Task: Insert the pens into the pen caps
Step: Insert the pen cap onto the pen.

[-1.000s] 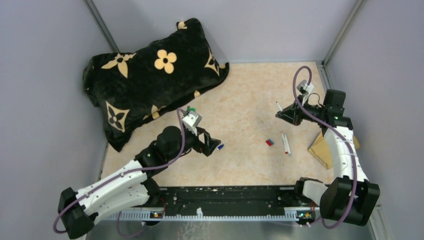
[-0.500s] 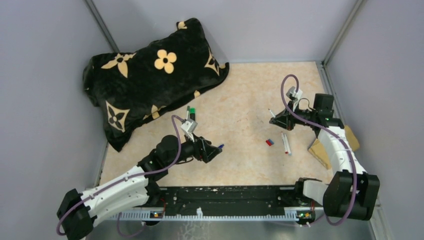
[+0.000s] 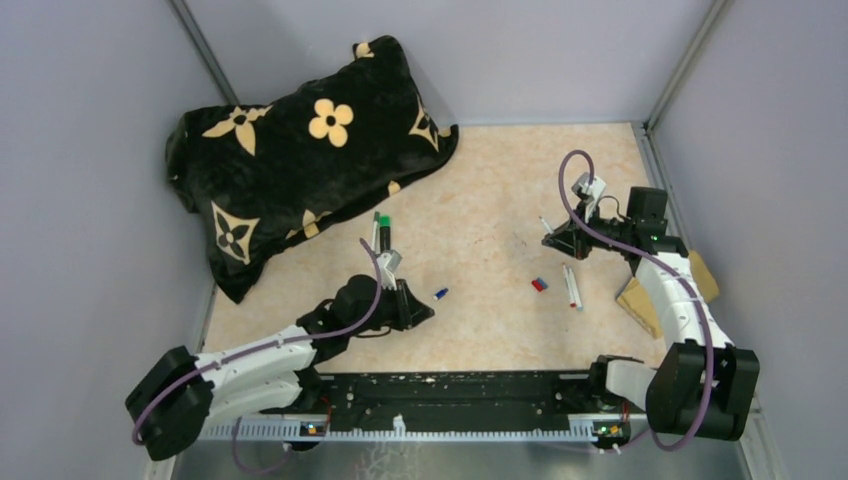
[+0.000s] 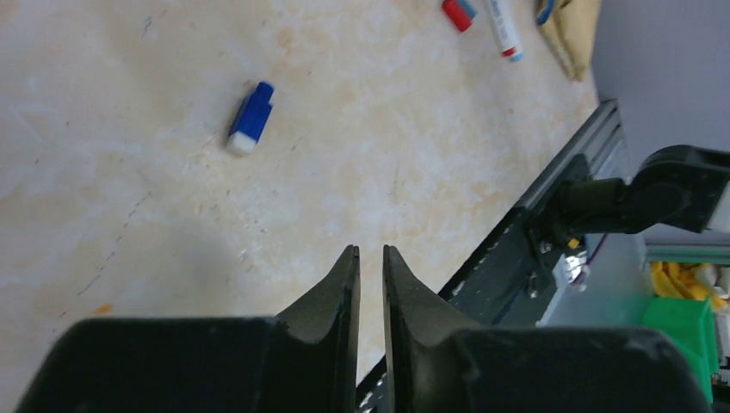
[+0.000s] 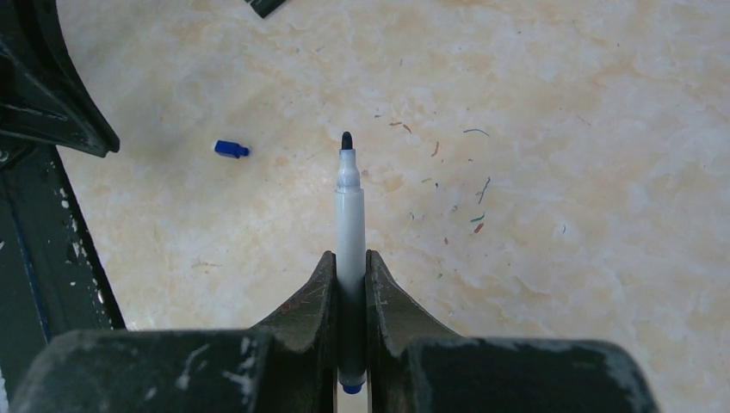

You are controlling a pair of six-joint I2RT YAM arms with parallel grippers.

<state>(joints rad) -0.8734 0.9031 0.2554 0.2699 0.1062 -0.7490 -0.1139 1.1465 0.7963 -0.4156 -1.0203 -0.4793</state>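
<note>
Right wrist, pincer [image 5: 350, 267] gripping slim white pen [image 5: 349, 224]

Uncapped white pen [image 5: 349, 225] pinched between right gripper [image 5: 349, 262] fingers, dark tip pointing ahead, blue end at rear. Blue cap [image 4: 250, 130] lay flat ahead-left of left gripper [image 4: 370, 258], apart. Red-ended pen [image 3: 570, 285] and red-blue cap [image 3: 539, 284] lay below right claw; green-ended pen [image 3: 381, 232] beyond left claw.

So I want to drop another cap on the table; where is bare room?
Free: the centre between the blue cap and the red cap, and the far strip behind the right end effector. Crowded: the pillow corner and the red-tipped pen beside the cardboard.
</note>
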